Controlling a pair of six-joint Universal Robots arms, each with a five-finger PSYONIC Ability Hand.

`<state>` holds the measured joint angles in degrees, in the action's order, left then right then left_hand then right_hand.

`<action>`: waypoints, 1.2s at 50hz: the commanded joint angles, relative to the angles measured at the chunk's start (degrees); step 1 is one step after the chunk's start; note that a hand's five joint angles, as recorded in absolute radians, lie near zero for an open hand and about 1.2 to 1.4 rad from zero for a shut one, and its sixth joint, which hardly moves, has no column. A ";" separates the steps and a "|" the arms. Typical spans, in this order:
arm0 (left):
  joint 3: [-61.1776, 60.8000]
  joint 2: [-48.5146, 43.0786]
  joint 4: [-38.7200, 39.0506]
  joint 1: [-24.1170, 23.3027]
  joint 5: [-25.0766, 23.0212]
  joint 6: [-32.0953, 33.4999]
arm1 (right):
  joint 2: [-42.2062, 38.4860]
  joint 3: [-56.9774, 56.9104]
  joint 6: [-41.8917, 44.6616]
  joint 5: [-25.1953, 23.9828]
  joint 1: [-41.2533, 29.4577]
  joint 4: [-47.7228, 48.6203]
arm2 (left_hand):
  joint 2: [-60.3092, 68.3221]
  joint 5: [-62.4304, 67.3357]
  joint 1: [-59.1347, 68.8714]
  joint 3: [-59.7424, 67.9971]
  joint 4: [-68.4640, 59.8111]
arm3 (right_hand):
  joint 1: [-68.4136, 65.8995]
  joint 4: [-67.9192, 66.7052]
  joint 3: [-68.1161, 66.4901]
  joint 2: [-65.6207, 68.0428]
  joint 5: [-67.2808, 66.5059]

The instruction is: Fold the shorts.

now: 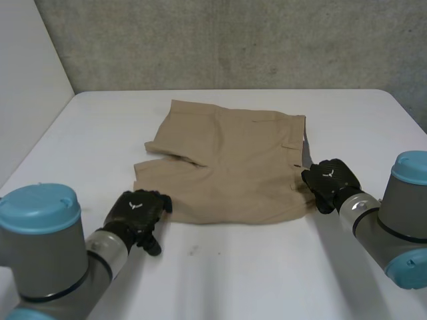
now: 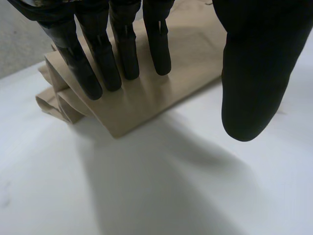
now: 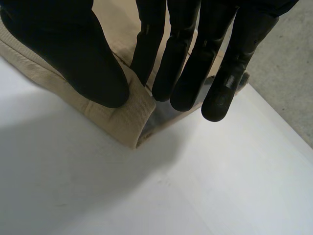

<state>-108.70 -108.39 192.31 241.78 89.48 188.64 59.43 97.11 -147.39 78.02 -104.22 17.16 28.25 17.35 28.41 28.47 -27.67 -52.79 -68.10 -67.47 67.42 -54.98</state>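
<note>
1. Shorts (image 1: 233, 167) in khaki lie spread flat on the white table (image 1: 267, 280), about midway between its left and right edges and closer to the far edge. The waistband (image 1: 297, 150) faces the right edge and the two legs face the left edge.
2. Left hand (image 1: 137, 210) sits at the near leg's hem corner (image 2: 117, 122). Its fingers (image 2: 98, 63) are straight over the cloth and its thumb (image 2: 254, 73) hangs apart above bare table, so it is released and grips nothing.
3. Right hand (image 1: 330, 180) is at the near corner of the waistband. Its thumb (image 3: 73, 58) lies on top of the band and its fingers (image 3: 181, 73) reach past the raised edge where grey lining (image 3: 164, 110) shows, so it appears to pinch the top layer alone.
4. Risk on the right, as I judge it: lifting with a one-layer pinch would open the waist and leave the lower layer on the table, giving a skewed fold.
5. Risk on the left: if the hand closes with its thumb off the cloth, the hem may slip out or bunch. One side would then rise alone and drag the shorts toward the near edge.
6. Folding itself is not yet begun.
</note>
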 commanded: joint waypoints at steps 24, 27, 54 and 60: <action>20.98 -19.13 8.16 0.19 3.07 10.17 | 3.67 0.88 -1.32 0.91 -0.45 0.07 | 6.18 7.08 6.02 5.96 -6.76 | -27.21 -11.90 -12.53 12.58 -15.02; 21.68 -19.93 9.31 0.19 3.16 10.35 | 3.67 0.88 -1.67 0.91 -0.45 -0.02 | 8.70 9.60 8.54 8.48 -9.27 | -27.21 -11.90 -12.53 12.58 -15.02; 26.96 -25.90 10.19 2.21 3.07 13.69 | 3.59 1.15 -1.76 0.99 -0.45 -0.11 | 16.10 17.00 15.94 15.88 -16.68 | -27.21 -11.90 -12.53 12.58 -15.02; 26.96 -25.90 10.19 2.73 3.25 14.39 | 3.67 1.15 -1.67 1.08 -0.45 -0.11 | 51.75 52.65 51.59 51.53 -52.33 | -27.21 -11.90 -12.53 12.58 -15.02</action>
<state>-81.80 -134.23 202.50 244.10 92.59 202.44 63.04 98.29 -149.11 79.05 -104.68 17.05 49.37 38.86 49.70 49.28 -49.37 -52.79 -68.19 -67.47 67.42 -55.93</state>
